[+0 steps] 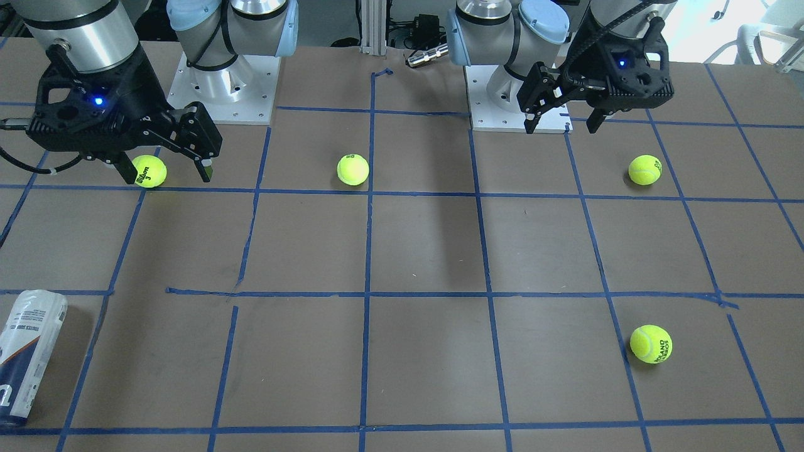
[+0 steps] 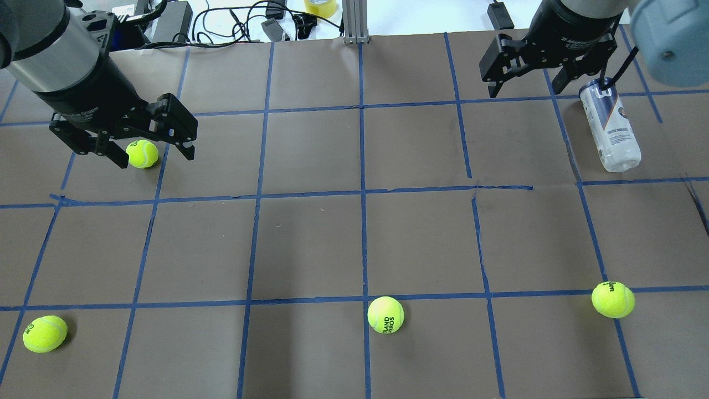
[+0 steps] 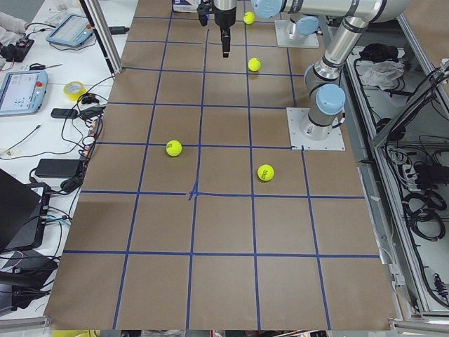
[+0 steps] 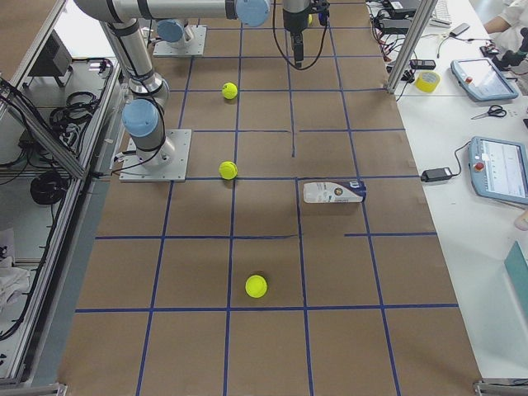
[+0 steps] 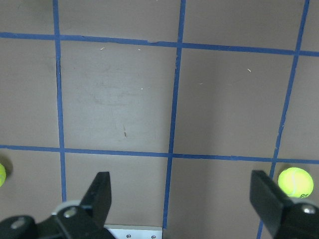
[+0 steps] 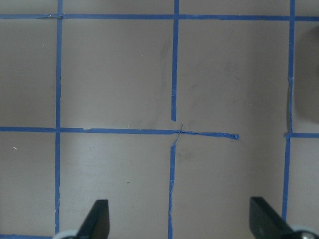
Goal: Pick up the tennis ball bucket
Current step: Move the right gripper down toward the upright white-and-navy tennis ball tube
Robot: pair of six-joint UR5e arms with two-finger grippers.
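The tennis ball bucket (image 2: 611, 131) is a clear tube with a white and navy label. It lies on its side at the table's far right, and shows in the front view (image 1: 28, 359) and the right side view (image 4: 333, 191). My right gripper (image 2: 523, 90) is open and empty, hovering high above the table just left of the tube's dark-rimmed end; in the front view (image 1: 167, 176) it hangs well away from the tube. My left gripper (image 2: 155, 157) is open and empty, high over the far left, also seen in the front view (image 1: 561, 129). The right wrist view shows only taped table.
Several loose tennis balls lie on the brown table with its blue tape grid (image 2: 310, 249): one under the left gripper (image 2: 142, 153), one near left (image 2: 44, 333), one near middle (image 2: 386, 315), one near right (image 2: 613, 299). Cables and devices lie beyond the far edge.
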